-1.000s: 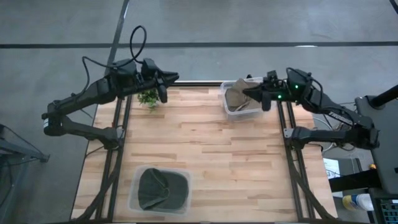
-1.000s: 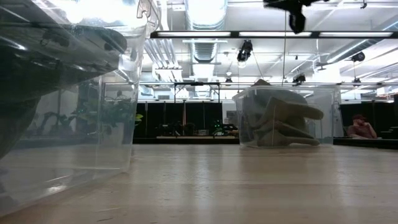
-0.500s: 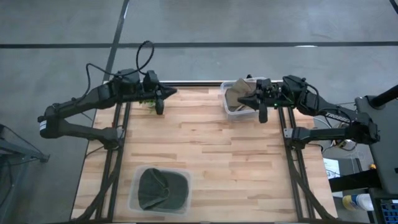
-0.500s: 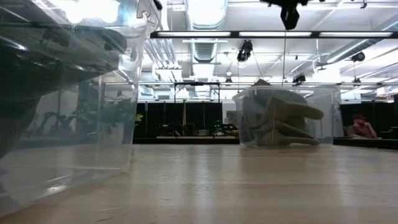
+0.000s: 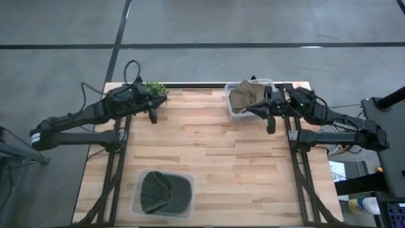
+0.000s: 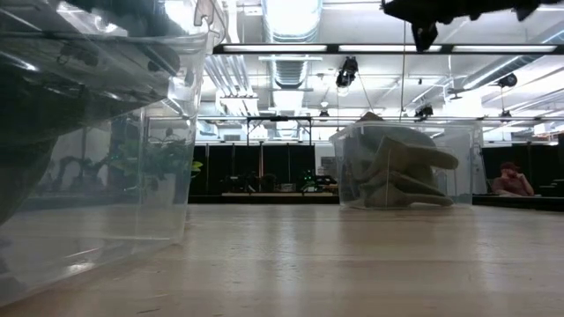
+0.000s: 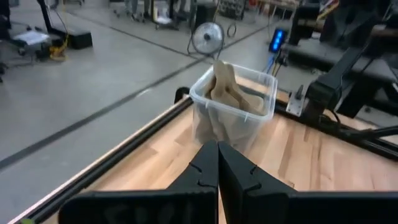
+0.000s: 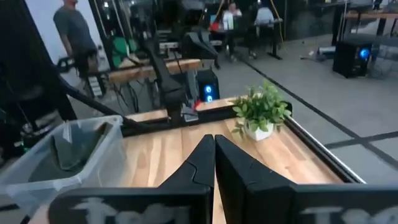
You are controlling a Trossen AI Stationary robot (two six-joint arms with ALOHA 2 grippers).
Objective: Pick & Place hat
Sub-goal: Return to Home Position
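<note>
Both caps are binned. The brown cap [image 5: 242,98] sits in the clear bin [image 5: 227,104] at the worktop's [image 5: 221,158] far edge, its crown poking above the rim. The green cap [image 5: 161,192] lies in the second clear bin [image 5: 135,201] at the near edge. Only one green cap can be made out there.

Left claw [image 5: 152,116]: clenched, empty, above the far left corner, just beside the potted plant [image 5: 154,88].
Right claw [image 5: 271,125]: clenched, empty, just beside the brown cap's bin on its right side.

Judged step: nothing left to pick, and both arms are due at their rest pose.

Risks:
- A low or inward swing of the right arm could clip the bin's rim and shove it, or snag the raised crown and drag the cap out.
- The left arm could topple the plant if it swings toward the far edge.
- Both seem avoidable by lifting first and moving away from these items.
</note>
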